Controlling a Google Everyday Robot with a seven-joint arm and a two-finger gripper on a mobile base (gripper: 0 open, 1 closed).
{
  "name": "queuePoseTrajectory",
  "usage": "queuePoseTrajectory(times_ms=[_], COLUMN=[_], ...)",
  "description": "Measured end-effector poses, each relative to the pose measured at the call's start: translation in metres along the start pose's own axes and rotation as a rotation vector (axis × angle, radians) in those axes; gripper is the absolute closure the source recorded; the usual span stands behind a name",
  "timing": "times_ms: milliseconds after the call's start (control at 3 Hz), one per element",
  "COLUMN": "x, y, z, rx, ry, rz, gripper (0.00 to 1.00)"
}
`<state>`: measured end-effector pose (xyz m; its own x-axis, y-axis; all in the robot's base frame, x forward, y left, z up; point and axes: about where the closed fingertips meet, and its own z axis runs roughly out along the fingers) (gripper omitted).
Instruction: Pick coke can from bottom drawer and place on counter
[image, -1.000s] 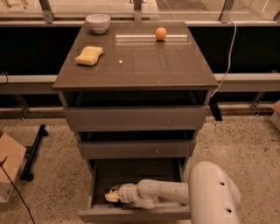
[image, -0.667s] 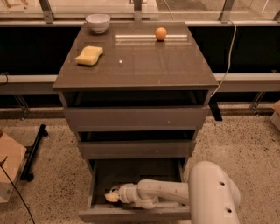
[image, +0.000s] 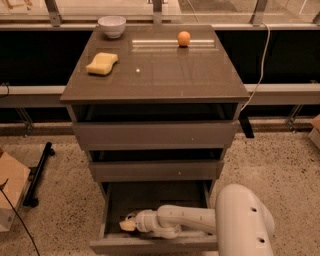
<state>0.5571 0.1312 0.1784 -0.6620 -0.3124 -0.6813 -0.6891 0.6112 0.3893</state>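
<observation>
Grey-brown bottom drawer (image: 150, 245) is shown pulled open, with the gripper (image: 127, 224) set low at its front left. The coke can cannot be made out, but the gripper is opening. A sponge (image: 102, 63), bowl (image: 111, 26) and orange ball (image: 184, 38) are seen on the counter (image: 160, 75).

Open bottom drawer (image: 155, 197), gripper (image: 127, 224) apparently inside, front-left; glossy counter (image: 155, 75) above.

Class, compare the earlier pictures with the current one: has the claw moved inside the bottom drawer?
No. The claw sits in the same spot in the bottom drawer, equally close to its left wall.
</observation>
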Motion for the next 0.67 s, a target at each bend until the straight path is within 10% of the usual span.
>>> queuePoseTrajectory(times_ms=[333, 667], x=[0.0000, 0.0006], y=[0.0000, -0.0018], z=[0.0000, 0.0015], rx=[0.000, 0.044], ry=[0.000, 0.019], rz=[0.000, -0.032], gripper=[0.04, 0.00])
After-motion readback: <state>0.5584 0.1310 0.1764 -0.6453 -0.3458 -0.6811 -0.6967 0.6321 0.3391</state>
